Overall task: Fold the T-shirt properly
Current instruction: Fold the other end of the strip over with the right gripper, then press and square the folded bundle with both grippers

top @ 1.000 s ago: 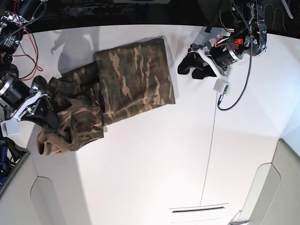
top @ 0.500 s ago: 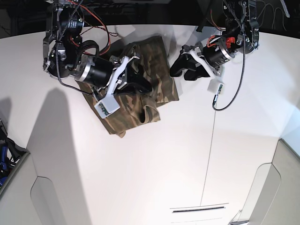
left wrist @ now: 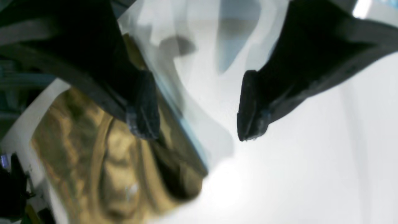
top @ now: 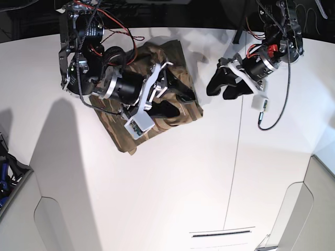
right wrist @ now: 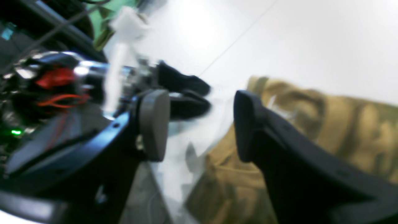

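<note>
The camouflage T-shirt (top: 166,52) lies folded into a compact bundle at the back middle of the white table. My right gripper (top: 183,103) hovers over the bundle's right edge with its jaws open and nothing between them. In the right wrist view the right gripper (right wrist: 199,124) shows bare table between its pads, with tan cloth (right wrist: 326,124) just beyond. My left gripper (top: 215,89) is open and empty over bare table, just right of the shirt. In the left wrist view the left gripper (left wrist: 194,124) stands apart from the shirt's edge (left wrist: 102,161) at lower left.
A white connector on a black cable (top: 259,104) hangs below the left arm. A thin seam (top: 238,157) runs down the table. A dark slot (top: 222,232) lies near the front edge. Grey panels stand at the front left (top: 52,219) and front right (top: 309,209).
My right arm swept from the far left across to the shirt's right edge, bringing the cloth over into a smaller bundle, and its jaws now stand open. My left gripper shifted slightly right.
</note>
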Tool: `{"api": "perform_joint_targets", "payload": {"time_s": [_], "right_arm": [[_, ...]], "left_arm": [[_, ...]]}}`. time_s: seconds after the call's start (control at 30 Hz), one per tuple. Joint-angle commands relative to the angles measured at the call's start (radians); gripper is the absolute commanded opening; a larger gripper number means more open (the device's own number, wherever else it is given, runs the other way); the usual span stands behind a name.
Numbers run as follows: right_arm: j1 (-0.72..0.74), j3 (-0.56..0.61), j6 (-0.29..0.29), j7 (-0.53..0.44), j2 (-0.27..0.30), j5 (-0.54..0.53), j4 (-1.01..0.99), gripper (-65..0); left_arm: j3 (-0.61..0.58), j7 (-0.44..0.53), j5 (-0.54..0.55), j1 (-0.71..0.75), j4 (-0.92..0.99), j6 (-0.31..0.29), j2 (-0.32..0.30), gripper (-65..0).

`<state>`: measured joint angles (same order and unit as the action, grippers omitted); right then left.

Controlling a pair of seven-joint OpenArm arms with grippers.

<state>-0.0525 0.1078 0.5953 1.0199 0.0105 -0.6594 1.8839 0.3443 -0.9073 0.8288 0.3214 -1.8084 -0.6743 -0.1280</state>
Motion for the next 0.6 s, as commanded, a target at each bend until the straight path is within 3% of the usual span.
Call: {"api": "perform_joint_targets", "payload": {"time_s": [0.0, 0.2, 0.27, 0.37, 0.57], "right_arm": [[0.037, -0.03, 0.003, -0.036, -0.002, -0.005, 0.02, -32.2], [0.13, -0.221, -0.006, -0.108, -0.002, 0.062, 0.018, -34.1], [0.153, -0.268, -0.011, -0.112, -0.002, 0.089, 0.013, -43.5], [0.18, -0.313, -0.016, -0.123, 0.001, 0.11, -0.018, -63.3], [0.24, -0.317, -0.015, -0.263, 0.047, 0.19, -0.177, -65.0]], "left_arm": [[0.021, 0.019, 0.036, -0.005, -0.048, -0.024, -0.006, -32.4], [0.069, 0.012, 0.083, -0.005, -0.211, -0.024, -0.005, -47.7], [0.055, -0.004, 0.11, -0.005, -0.244, -0.024, -0.006, -52.1], [-0.002, -0.01, 0.133, -0.005, -0.253, -0.024, -0.005, -56.6], [-0.244, -0.01, 0.052, -0.005, -0.253, -0.024, -0.005, -56.6]]}}
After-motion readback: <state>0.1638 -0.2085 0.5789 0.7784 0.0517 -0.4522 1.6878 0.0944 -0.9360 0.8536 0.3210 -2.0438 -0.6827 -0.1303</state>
